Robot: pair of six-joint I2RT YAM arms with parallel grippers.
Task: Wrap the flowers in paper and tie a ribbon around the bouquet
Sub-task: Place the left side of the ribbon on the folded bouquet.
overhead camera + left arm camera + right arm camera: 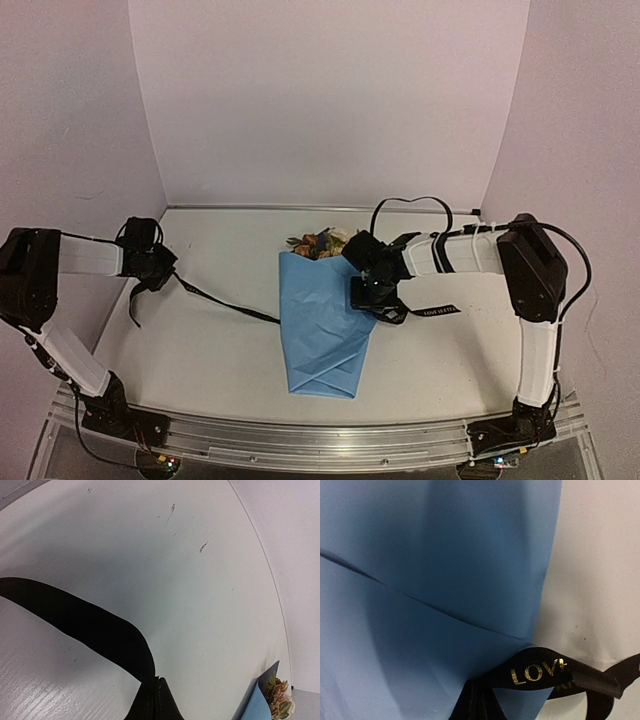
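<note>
The bouquet (322, 330) lies mid-table as a light blue paper (445, 580) cone, with the cream and orange flowers (318, 243) poking out of its far end. The black ribbon (228, 301) runs from my left gripper (162, 268) to the cone's left edge and comes out on the right, where its lettered end (436, 311) lies on the table. In the left wrist view the left gripper (156, 681) is shut on the ribbon (90, 625). My right gripper (372, 300) sits at the cone's right edge. In its wrist view the right gripper (479, 692) is shut on the gold-lettered ribbon (540, 672).
The white table (200, 350) ends at pale walls at the back and both sides. A metal rail (320, 445) with both arm bases runs along the near edge. A black cable (410, 203) arcs above the right forearm.
</note>
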